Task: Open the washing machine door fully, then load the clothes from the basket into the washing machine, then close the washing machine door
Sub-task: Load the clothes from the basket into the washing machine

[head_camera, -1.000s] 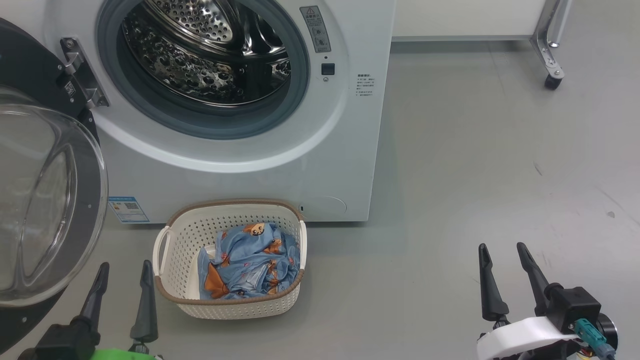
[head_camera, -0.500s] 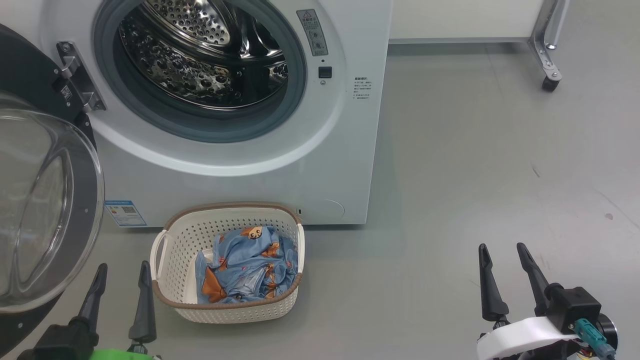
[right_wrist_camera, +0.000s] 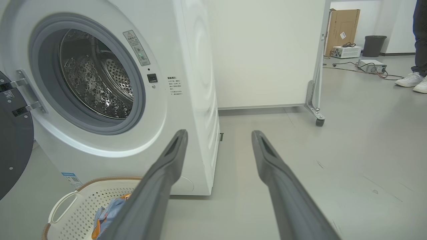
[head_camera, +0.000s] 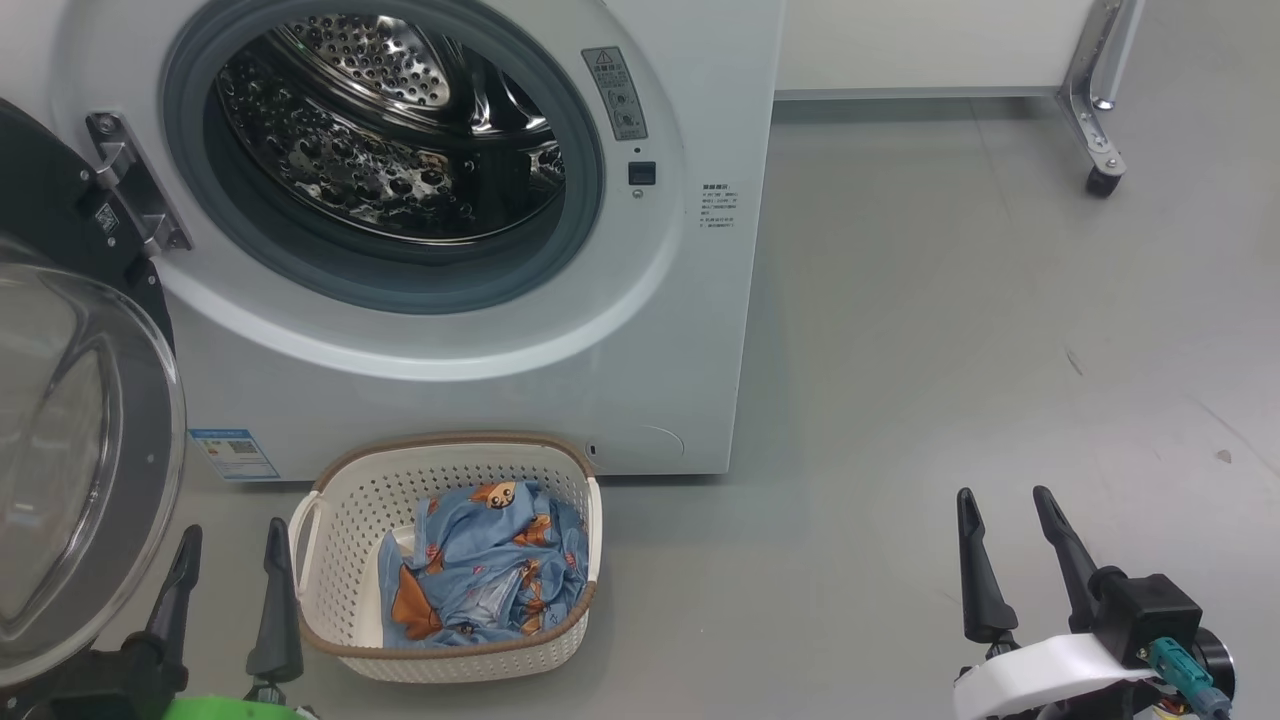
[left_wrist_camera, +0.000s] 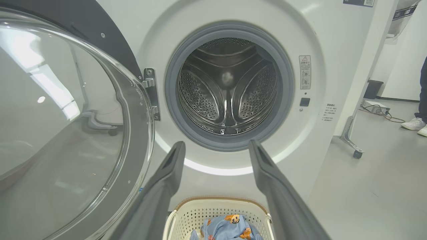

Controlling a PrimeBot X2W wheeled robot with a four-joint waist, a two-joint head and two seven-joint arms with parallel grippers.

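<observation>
Currently the washing machine door stands swung open at the left of the washing machine. The basket sits on the floor just before the machine front, containing the clothes. Left gripper, just beside the basket, and right gripper, well apart from it: fingers spread, holding nothing

The washing machine is carrying a grey warning label with a triangle warning sign at its top, just right of the drum opening. It is also carrying a small block of dark printed lines further right, and the characters on both are too small to read. A blue label sticker with a square code is sitting at its lower left front corner, and a small white code sticker is showing on the washing machine door beside the hinge, with no words or numbers coming through legibly.
</observation>
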